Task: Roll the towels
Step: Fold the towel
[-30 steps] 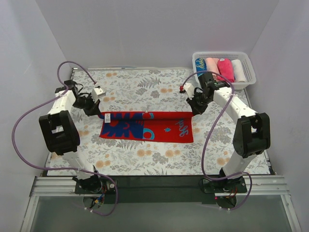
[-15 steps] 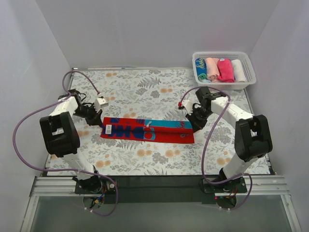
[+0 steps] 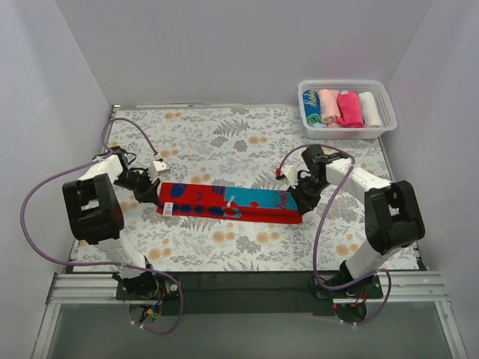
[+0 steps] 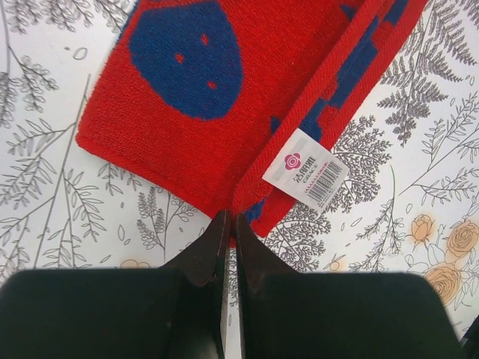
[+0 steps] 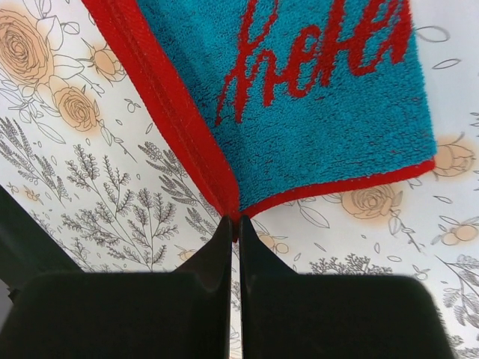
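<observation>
Folding step: our left gripper [image 4: 228, 221] and right gripper [image 5: 233, 223] each clamp tight on an end corner of the red-and-blue cloth towel [image 3: 224, 202], flat on the floral table cloth [image 3: 247, 142]. Next we'd release, then roll from one end

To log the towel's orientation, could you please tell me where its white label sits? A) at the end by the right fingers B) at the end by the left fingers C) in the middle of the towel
B: the white label lies on the red towel right beside the left fingers.
</observation>
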You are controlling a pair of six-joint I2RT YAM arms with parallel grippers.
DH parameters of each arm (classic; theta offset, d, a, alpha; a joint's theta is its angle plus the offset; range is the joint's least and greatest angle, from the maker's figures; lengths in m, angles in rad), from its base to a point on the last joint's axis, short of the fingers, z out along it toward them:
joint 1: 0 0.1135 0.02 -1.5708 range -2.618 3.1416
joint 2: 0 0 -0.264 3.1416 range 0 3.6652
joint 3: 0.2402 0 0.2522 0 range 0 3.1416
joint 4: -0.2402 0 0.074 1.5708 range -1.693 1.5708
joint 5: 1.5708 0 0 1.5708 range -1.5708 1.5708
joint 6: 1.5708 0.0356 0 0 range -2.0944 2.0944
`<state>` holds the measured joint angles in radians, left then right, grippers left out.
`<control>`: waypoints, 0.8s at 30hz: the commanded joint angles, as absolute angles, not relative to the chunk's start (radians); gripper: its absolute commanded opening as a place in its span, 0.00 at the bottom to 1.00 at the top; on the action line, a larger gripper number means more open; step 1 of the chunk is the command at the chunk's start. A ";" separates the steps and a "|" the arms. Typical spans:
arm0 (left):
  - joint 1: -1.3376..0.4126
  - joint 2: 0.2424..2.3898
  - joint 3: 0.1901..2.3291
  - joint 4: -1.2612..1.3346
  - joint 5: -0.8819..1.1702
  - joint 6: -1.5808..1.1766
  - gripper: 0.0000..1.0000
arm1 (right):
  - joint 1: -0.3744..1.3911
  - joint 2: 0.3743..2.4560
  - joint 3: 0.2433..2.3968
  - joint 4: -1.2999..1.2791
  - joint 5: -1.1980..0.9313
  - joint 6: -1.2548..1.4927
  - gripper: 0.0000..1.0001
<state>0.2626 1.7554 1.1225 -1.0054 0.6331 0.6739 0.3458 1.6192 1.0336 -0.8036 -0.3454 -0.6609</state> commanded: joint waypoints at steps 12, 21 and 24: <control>0.273 1.706 1.081 -0.956 0.592 0.692 0.00 | 0.379 1.640 1.002 -0.776 -0.331 -0.641 0.01; 0.273 1.671 1.094 -1.002 0.612 0.716 0.00 | 0.380 1.605 1.011 -0.798 -0.324 -0.646 0.01; 0.275 1.658 1.112 -1.023 0.618 0.724 0.00 | 0.380 1.577 1.012 -0.811 -0.316 -0.657 0.01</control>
